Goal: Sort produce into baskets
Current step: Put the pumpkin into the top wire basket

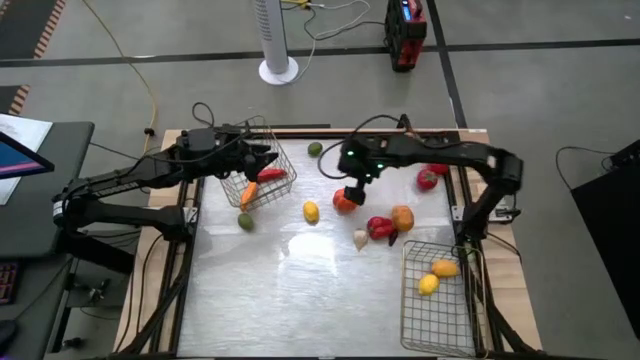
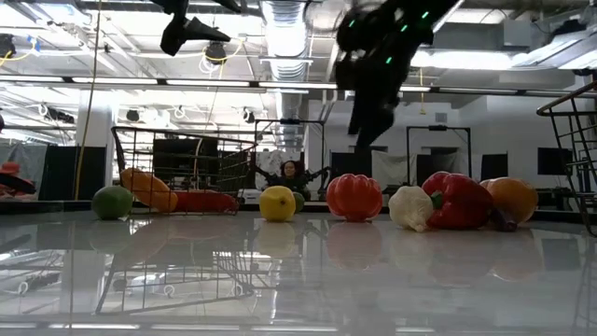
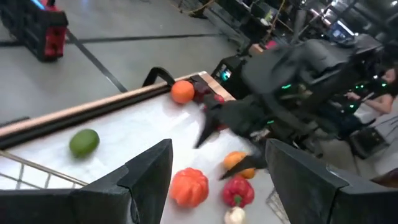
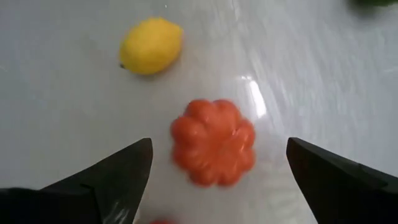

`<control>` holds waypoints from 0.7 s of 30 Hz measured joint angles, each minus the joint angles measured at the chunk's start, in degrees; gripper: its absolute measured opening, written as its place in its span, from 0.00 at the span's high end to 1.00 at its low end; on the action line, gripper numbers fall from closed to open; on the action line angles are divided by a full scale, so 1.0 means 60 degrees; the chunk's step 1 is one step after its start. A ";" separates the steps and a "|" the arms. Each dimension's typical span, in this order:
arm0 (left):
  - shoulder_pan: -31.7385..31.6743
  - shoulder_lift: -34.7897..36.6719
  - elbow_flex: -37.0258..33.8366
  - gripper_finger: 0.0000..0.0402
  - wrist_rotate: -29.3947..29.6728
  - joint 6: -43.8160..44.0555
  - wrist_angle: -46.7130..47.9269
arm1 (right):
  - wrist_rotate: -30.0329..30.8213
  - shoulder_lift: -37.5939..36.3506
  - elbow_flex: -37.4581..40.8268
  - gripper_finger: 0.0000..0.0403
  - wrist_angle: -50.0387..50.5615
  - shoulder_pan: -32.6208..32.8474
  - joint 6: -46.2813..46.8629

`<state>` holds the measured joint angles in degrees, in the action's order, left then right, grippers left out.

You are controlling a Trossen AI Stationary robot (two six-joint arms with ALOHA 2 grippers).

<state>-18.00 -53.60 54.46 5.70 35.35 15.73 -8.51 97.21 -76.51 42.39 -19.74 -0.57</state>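
My right gripper (image 4: 219,146) is open and hangs above a ribbed orange-red tomato (image 4: 213,142) that rests on the table, one finger to each side and clear of it; the low view shows the gripper (image 2: 368,126) above the tomato (image 2: 354,196). My left gripper (image 1: 262,153) is open and empty, high over the left wire basket (image 1: 262,170). That basket holds a carrot (image 1: 248,193) and a red pepper (image 1: 271,175). The right basket (image 1: 440,300) holds two lemons (image 1: 437,275).
On the table lie a lemon (image 1: 311,211), a lime (image 1: 246,221) by the left basket, a lime (image 1: 315,149) at the far edge, garlic (image 1: 361,239), a red pepper (image 1: 380,227), an orange (image 1: 402,217) and red tomatoes (image 1: 428,179). There is free room toward the near edge.
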 joint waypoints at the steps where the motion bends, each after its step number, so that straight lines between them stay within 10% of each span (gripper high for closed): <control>1: 0.0000 0.0000 0.0000 0.39 -0.0107 0.0103 0.0012 | 0.0003 0.0293 -0.0120 0.01 -0.0042 -0.0050 -0.0313; 21: 0.0001 0.0000 0.0000 0.39 0.0380 -0.0314 0.0066 | -0.0071 0.1678 -0.0911 0.01 0.0480 0.0321 -0.2448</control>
<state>-17.99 -53.60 54.46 7.98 33.47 16.12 -8.94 107.28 -81.97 45.27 -17.81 -15.26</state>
